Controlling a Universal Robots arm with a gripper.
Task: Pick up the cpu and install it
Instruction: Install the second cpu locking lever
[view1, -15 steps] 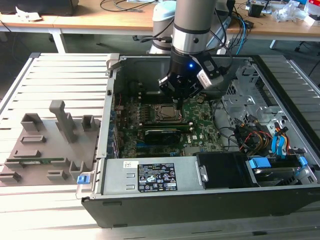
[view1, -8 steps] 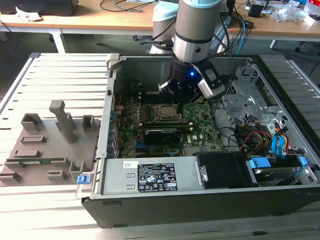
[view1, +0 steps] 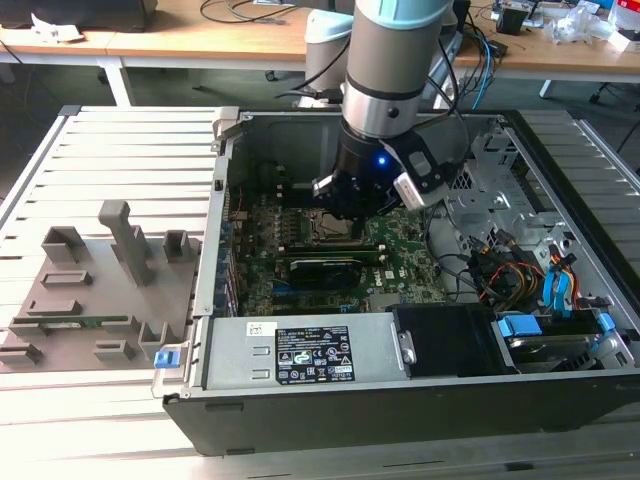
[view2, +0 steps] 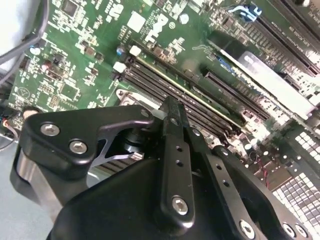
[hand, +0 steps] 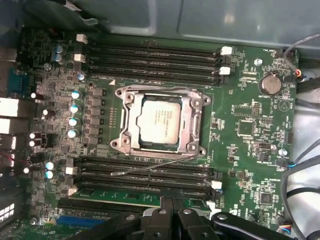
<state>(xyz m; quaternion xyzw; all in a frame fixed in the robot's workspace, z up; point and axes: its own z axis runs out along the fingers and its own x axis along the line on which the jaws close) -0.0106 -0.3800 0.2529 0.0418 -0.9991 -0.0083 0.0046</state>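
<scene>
One arm upright, claw (view1: 345, 205) over cpu (hand: 159, 122)

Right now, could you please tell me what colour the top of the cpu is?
Silvery-grey metal with a thin pale rim; the cpu shows best in the first wrist view.

The arm (view1: 395, 60) is a fat cylinder — a pale blue-green cap band at the top, grey metal below it, then a narrow bright ring and a black wrist section. On that black wrist a small blue light (view1: 381, 160) glows. Beside the light sits a white-and-grey box-shaped module (view1: 418, 182), with dark cables looping up from it along the arm. The gripper (view2: 170, 107) is matt black throughout: broad flat linkage bars with rounded ends, joined over a silvery plate. Silver screw heads (view2: 50, 130) — several of them — stud the bars near the pivots.
</scene>
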